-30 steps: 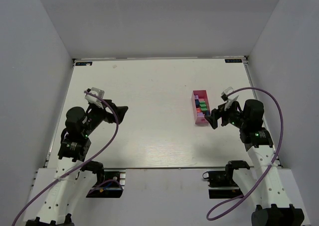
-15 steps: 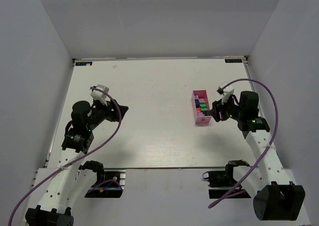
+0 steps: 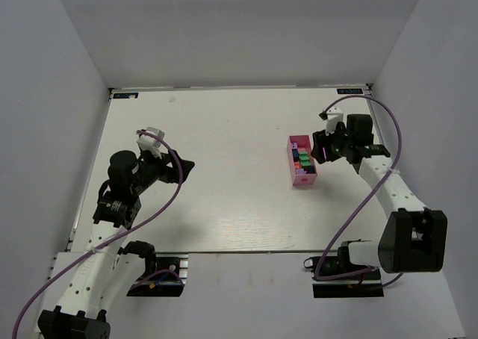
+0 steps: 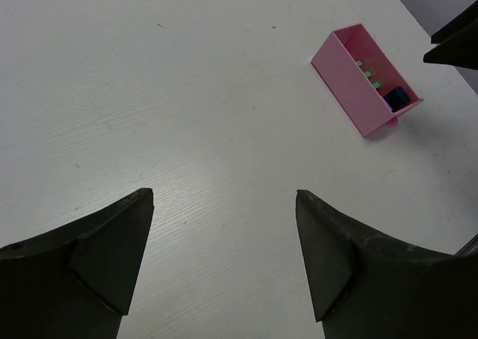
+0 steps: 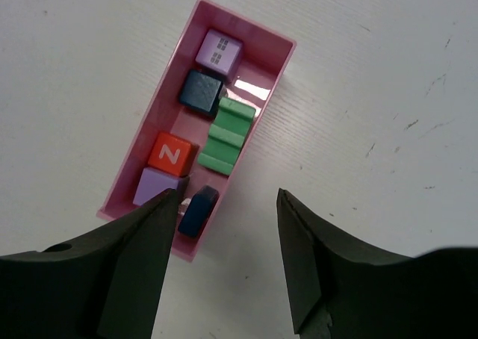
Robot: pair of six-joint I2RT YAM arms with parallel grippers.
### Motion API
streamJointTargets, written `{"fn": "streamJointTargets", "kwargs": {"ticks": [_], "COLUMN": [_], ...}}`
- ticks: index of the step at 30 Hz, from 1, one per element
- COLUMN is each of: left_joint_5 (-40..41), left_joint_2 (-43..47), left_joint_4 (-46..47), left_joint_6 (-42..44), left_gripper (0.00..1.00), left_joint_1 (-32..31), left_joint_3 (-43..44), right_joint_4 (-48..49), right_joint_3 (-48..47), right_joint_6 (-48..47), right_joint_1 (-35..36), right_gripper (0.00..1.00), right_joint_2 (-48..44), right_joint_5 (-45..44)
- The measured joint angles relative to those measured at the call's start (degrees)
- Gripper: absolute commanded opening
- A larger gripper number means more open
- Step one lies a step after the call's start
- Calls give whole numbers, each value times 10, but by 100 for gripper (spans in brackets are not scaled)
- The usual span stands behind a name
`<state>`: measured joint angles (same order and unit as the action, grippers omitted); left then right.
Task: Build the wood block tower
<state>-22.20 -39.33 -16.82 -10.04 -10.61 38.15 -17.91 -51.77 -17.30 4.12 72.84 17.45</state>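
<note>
On the white table (image 3: 224, 212), the right arm (image 3: 388, 190) has swung from the near corner of the pink tray (image 3: 290, 160) up along the tray's right side, so its wrist camera now looks almost straight down into the tray. The left arm (image 3: 123, 186) has hardly stirred and sits well to the left of the tray.

The right gripper (image 3: 323, 146) hangs just beside the tray's right wall, fingers spread apart with nothing between them. The left gripper (image 3: 183, 165) points toward the tray from well off, also spread and empty.

All the wood blocks (image 5: 200, 130) lie inside the tray, and none is stacked on another. At the tray's end farthest from the right fingers sits a purple block with a window print (image 5: 219, 50), then a dark blue block (image 5: 200, 91) just beside it. A green stepped block (image 5: 226, 136) lies along the middle, with a red-orange block marked N (image 5: 170, 154) next to it. A lavender block (image 5: 155, 186) and a second dark blue block (image 5: 196, 210) fill the end nearest the fingers.

The tower is not begun. The arm's shift reads as lining up for a first pick, probably from that nearest end, where the tray walls leave the fingers little room.
</note>
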Motion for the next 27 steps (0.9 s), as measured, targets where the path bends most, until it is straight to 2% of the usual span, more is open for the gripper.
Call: {"fn": "streamJointTargets", "kwargs": {"ticks": [14, 27], "left_joint_5": [-3, -10], "left_joint_2": [0, -5], "left_joint_4": [0, -4], "left_joint_6": [-6, -14], "left_gripper": [87, 87], "left_joint_1": [0, 0], "left_joint_3": [0, 0], "right_joint_4": [14, 21], "right_joint_3": [-75, -89], "right_joint_6": [21, 48], "right_joint_1": [45, 72], "right_gripper": [57, 52], "right_joint_2": [158, 218], "right_joint_5": [-71, -144]}}
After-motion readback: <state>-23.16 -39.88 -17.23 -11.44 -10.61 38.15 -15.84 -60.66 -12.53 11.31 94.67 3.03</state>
